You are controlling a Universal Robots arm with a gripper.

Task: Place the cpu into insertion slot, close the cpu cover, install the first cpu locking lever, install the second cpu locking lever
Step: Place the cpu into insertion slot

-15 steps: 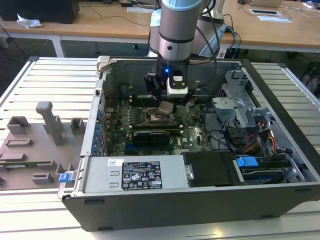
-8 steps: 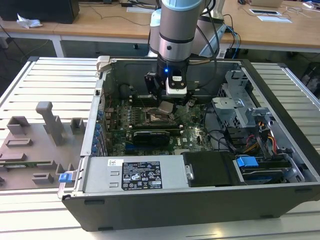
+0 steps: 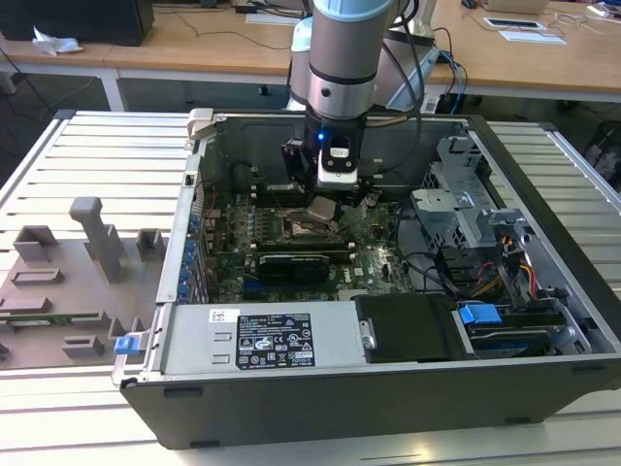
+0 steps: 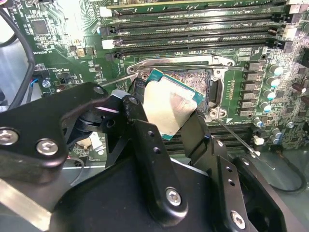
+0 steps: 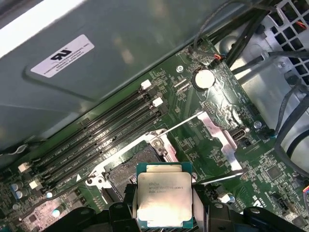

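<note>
Holding the cpu (image 4: 169,108) by two opposite edges, the end effector (image 4: 166,118) is closed on it and hangs just above the insertion slot (image 4: 195,82), not yet touching. In both wrist views the chip looks turned and a little tilted against the slot's silvery frame. I judge that it must first be squared with the frame and made level, then lowered straight and gently, because the pin grid can bend under a skewed corner. The two thin lever wires (image 4: 236,140) stand out beside the slot. A silvery plate (image 5: 219,137), which I take for the cpu cover, seems open, so the way down looks free.

From the exterior view's left, grey fixtures (image 3: 97,238) stand on the slatted tabletop (image 3: 97,155), well apart from the work. Then comes the open computer case (image 3: 194,291) with its power supply (image 3: 252,340). The memory slots (image 4: 193,29) lie just beside the slot, and the long black expansion card (image 3: 291,267) is near. At the right, cables (image 3: 437,262) and a drive cage (image 3: 466,194) stay clear of the arm
</note>
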